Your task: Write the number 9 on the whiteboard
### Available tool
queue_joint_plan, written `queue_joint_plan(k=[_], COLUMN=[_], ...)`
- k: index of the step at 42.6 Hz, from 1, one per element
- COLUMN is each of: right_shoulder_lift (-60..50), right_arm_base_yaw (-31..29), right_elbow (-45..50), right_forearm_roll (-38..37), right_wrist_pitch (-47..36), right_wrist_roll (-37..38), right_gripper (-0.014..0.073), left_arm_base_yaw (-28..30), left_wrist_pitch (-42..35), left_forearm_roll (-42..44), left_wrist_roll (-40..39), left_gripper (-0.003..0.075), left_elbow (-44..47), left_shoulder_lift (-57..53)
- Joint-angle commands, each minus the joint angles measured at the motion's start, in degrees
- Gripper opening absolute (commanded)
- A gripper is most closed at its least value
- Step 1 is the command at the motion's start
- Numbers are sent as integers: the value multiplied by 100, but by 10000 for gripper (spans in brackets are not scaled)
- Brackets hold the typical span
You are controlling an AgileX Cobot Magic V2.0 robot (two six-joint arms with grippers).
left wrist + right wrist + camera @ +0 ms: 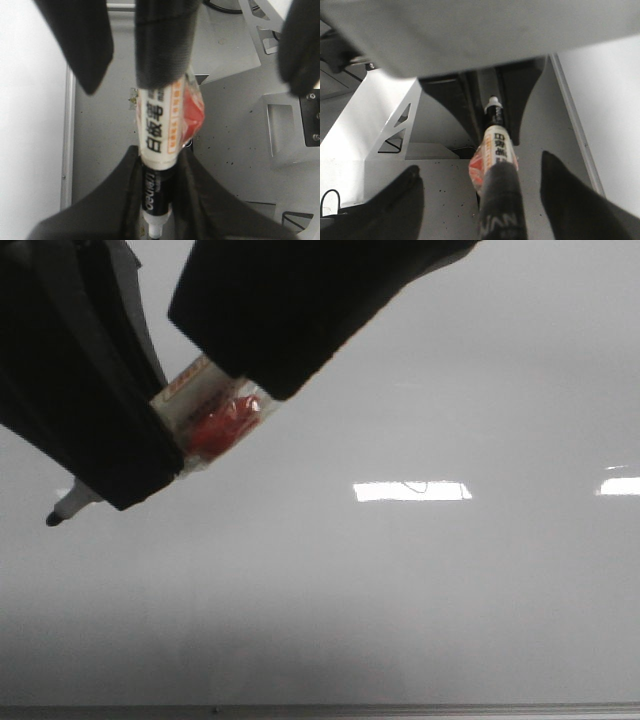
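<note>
Left wrist view shows the left gripper (157, 167) clamped on a marker (159, 125), its two black fingers (122, 200) pressing on either side of the dark part of the barrel just behind the nib. The nib pokes out past those fingers, while the white labelled barrel runs away from them into a black cylindrical rear end (165, 40). A small red object in clear wrap (194, 112) lies against the side of the barrel.

The right gripper (480, 165) is spread wide, with a finger on each side of the marker's black rear end and clear of it; nothing is held.

From the front, the marker's long axis slants from upper right down to lower left. Its dark tip (54, 519) points down and toward the robot's left, sticking out below the left gripper. The tip is held clear of the surface.

The whiteboard (420, 590) fills the front view behind both grippers, glossy and grey-white, with bright rectangular reflections and a thin grey edge strip (400, 708) along the bottom. In the wrist views the marker lies over a grey metal surface (100, 130) just beside the board's edge
</note>
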Motion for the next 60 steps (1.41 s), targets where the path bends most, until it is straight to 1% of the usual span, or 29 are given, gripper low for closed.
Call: queue_joint_plan(k=[1,6,9,11,13,14,16,19,20,21,23,24,26,29,31,33,35,37,40,45,47,51,54,57,60], right_shoulder_lift=[-54,-58,-58,-58,-58,-58,-58,-66,-84,-103,-198,-254,-413,-683,-832,-910,-927,-927,-922,-909,-839,-549,-249,62,455], right_arm_base_yaw=[5,5,5,5,5,5,-9,-32,-58,-105,-231,-318,-596,-1076,-1347,-1557,-1687,-1699,-1699,-1699,-1699,-1699,-1699,-1699,-1699], right_elbow=[-196,-196,-196,-196,-196,-196,-196,-196,-196,-190,-112,-51,178,584,822,977,1016,1016,1016,1016,1016,921,729,471,96], right_forearm_roll=[281,309,324,324,324,324,324,308,263,224,191,191,191,196,196,211,303,370,551,713,739,756,851,945,985], right_wrist_pitch=[-202,-237,-232,-219,-205,-200,-205,-277,-334,-359,-385,-419,-522,-853,-1068,-1222,-1354,-1522,-1801,-2271,-2460,-2749,-3027,-3270,-3364], right_wrist_roll=[-78,-98,-98,-103,-103,-103,-103,-103,-103,-103,-103,-103,-103,-103,-103,-103,-103,-103,-103,-103,-103,-103,-103,-103,-103], right_gripper=[351,146,52,0,-56,-77,-65,-67,-67,-67,-67,-67,-67,-67,-67,-67,-70,-70,-70,-70,-70,-70,-70,-70,-70], left_arm_base_yaw=[-41,-41,-41,-41,-41,-41,-41,-31,-31,-19,-11,-11,-11,86,256,514,802,1075,1484,2082,2259,2437,2460,2460,2460], left_wrist_pitch=[-41,-66,-154,-240,-312,-337,-387,-527,-581,-580,-606,-620,-703,-683,-527,-392,-337,-439,-808,-1701,-2017,-2376,-2515,-2556,-2556], left_forearm_roll=[-291,-291,-291,-280,-280,-280,-280,-280,-280,-293,-330,-332,-332,-302,-302,-302,-370,-434,-603,-1178,-1432,-1606,-1630,-1630,-1630], left_wrist_roll=[4,4,4,4,4,4,-20,-306,-385,-453,-539,-567,-683,-916,-1148,-1255,-1258,-1258,-1269,-1269,-1382,-1681,-1681,-1681,-1681], left_gripper=[-18,-18,-15,12,59,104,195,421,507,575,634,632,598,492,386,248,104,-17,-19,-19,-19,-19,-19,-19,-19], left_elbow=[-177,-177,-177,-177,-177,-177,-177,-177,-177,-177,-177,-177,-177,-177,-139,-8,251,554,1167,2162,2569,3173,3464,3603,3628], left_shoulder_lift=[-186,-186,-186,-186,-186,-186,-186,-207,-223,-253,-316,-369,-523,-818,-1044,-1277,-1604,-1967,-2668,-4233,-4906,-5986,-6574,-6904,-6978])
